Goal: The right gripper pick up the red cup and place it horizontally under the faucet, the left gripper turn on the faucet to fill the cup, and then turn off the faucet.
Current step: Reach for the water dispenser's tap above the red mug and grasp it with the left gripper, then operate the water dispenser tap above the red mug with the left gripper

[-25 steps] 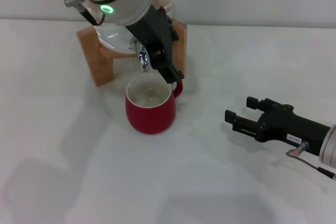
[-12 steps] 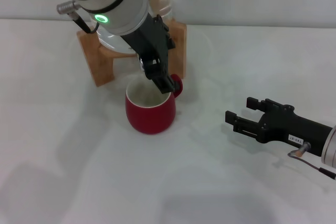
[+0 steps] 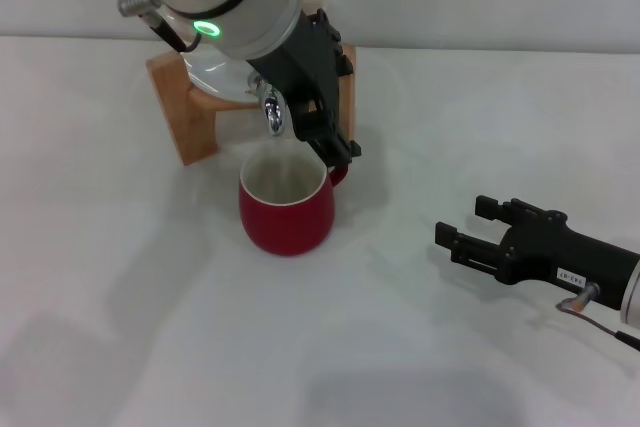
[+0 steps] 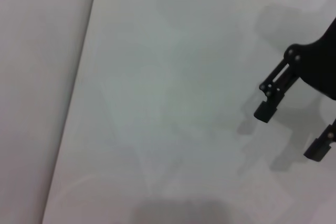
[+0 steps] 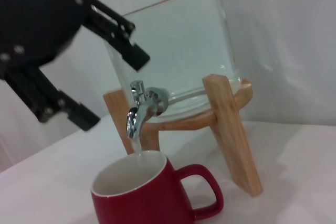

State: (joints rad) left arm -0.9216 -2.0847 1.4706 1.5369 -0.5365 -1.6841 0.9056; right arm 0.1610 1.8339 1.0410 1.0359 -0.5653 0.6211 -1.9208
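The red cup [image 3: 287,209] stands upright on the white table, right below the faucet [image 3: 272,113]. In the right wrist view the cup [image 5: 152,195] sits under the chrome spout [image 5: 137,114], and a thin pale stream seems to run from spout to cup. My left gripper [image 3: 325,132] hangs just right of the faucet, above the cup's handle. It is open and touches nothing, as the right wrist view [image 5: 107,87] shows. My right gripper [image 3: 462,219] is open and empty low over the table, well right of the cup. It also shows in the left wrist view [image 4: 291,132].
The clear water jar [image 5: 168,40] rests on a wooden stand [image 5: 231,124] at the back of the table, against the wall. The stand's legs [image 3: 180,117] flank the faucet. The white table [image 3: 150,327] stretches in front.
My left gripper dipped down over the cup's rim by the faucet, then rose and shifted right, off the faucet. My right gripper drifted slightly right and down.
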